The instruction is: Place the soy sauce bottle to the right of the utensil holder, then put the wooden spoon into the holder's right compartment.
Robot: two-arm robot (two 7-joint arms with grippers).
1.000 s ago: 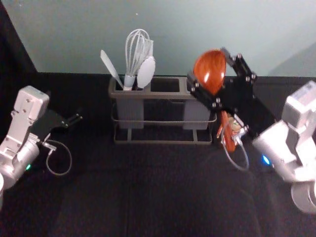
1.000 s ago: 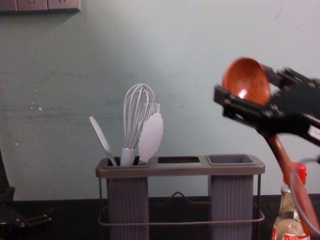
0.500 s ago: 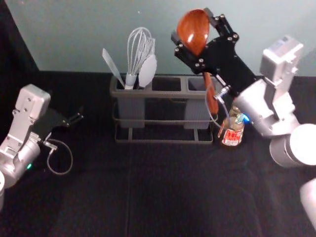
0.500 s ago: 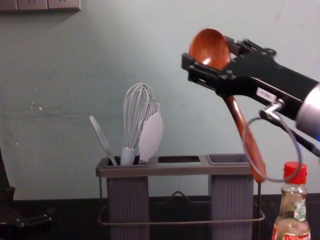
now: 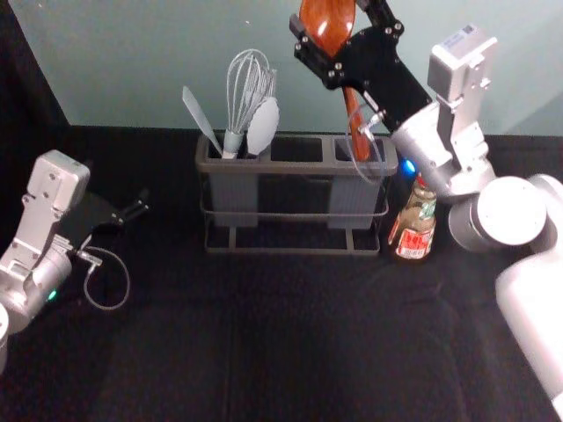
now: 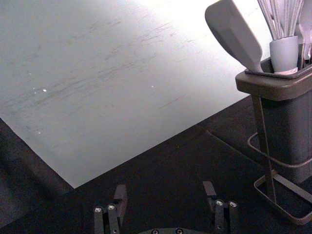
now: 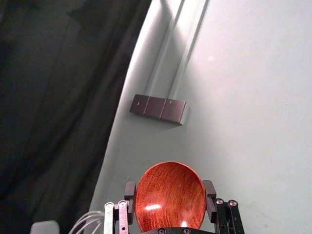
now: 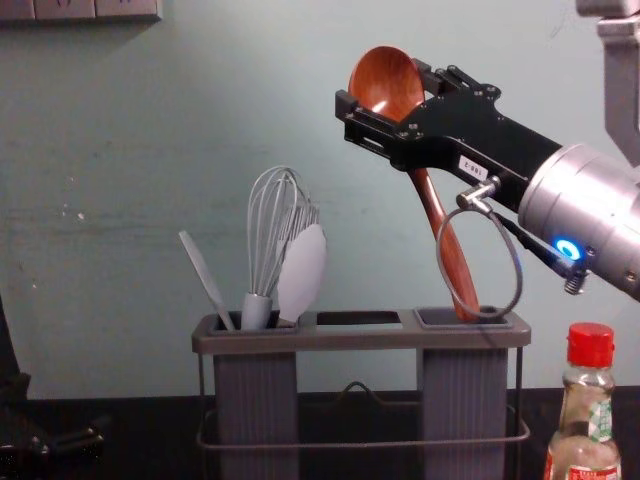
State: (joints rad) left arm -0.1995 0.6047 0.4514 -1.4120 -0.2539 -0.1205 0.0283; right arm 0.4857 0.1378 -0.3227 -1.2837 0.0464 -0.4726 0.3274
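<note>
My right gripper (image 5: 331, 19) is raised behind the holder's right half, shut on the wooden spoon (image 5: 328, 22) by its bowl. In the right wrist view, the gripper (image 7: 170, 191) has a finger on each side of the bowl (image 7: 170, 195). The handle (image 8: 455, 262) slants down, its end at the right compartment's opening (image 8: 440, 318); whether it is inside I cannot tell. The soy sauce bottle (image 5: 413, 230) stands upright just right of the utensil holder (image 5: 295, 167). My left gripper (image 5: 134, 212) is parked at the left; in its wrist view the gripper (image 6: 164, 190) is open and empty.
A whisk (image 8: 275, 235), a white spatula (image 8: 303, 272) and another white utensil (image 8: 205, 280) rise from the holder's left compartment. A wall (image 5: 158, 61) stands behind the black-covered table (image 5: 229, 343). A socket panel (image 8: 80, 8) hangs high on the wall.
My right gripper has carried the spoon leftward and farther back, bringing the handle's end from beside the bottle to the right compartment. The bottle has come into fuller view. The left arm has stayed still.
</note>
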